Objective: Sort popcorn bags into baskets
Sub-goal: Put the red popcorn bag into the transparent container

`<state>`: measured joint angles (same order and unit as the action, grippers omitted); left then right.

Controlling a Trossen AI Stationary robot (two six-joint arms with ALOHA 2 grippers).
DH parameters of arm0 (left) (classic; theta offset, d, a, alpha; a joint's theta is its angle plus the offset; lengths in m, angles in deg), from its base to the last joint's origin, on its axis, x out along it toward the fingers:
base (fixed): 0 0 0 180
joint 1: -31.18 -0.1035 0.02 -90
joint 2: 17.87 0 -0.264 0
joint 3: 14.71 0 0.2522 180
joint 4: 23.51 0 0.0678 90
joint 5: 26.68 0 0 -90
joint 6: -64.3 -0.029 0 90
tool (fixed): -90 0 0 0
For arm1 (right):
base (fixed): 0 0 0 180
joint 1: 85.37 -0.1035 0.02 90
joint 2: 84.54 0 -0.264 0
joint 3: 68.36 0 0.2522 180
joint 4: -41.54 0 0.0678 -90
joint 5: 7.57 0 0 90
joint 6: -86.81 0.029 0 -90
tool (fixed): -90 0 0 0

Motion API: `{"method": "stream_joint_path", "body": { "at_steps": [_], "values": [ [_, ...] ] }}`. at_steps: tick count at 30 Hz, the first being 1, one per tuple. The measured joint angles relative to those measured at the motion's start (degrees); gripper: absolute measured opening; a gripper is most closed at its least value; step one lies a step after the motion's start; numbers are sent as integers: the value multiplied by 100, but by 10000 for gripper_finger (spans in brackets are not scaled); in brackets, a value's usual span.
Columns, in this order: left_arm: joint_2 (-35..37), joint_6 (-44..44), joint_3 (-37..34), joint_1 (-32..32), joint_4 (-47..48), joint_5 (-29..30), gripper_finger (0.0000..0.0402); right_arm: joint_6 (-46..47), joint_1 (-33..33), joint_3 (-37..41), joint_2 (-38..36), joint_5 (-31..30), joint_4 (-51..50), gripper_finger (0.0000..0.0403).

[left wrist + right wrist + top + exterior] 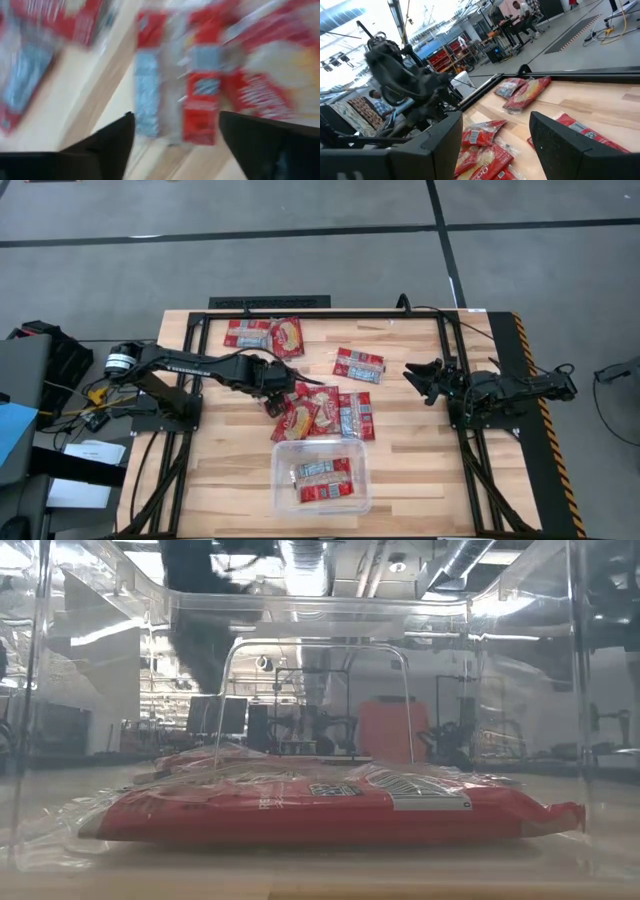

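Wooden table (pixel 420 450) carrying scattered popcorn bags (pixel 358 365), clear bin (pixel 285 485) holding one bag, left gripper (pixel 280 402) spreading empty over central pile, right gripper (pixel 418 378) waiting released, right wrist view alone revealing workshop shelving (pixel 445 52) behind.

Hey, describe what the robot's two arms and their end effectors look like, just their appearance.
Both arms are dark, nearly black, with slim jointed links. The left arm has a round silver-white cap at its shoulder and coloured wires beside its base. The right arm trails black cable. Each end effector, left and right, has two flat, black, wedge-shaped fingers.
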<state>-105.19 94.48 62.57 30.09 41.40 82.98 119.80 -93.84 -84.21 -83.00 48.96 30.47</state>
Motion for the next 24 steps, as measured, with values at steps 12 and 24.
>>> {"method": "stream_joint_path", "body": {
  "at_steps": [12,24],
  "values": [
    [0,-159,-1395,-885,-2065,-860,357,-1,0,0,0,-94,-58,255],
    [-687,-359,-1816,-1177,-2711,-1443,334,3,0,0,0,-130,-57,255]
  ]
}}
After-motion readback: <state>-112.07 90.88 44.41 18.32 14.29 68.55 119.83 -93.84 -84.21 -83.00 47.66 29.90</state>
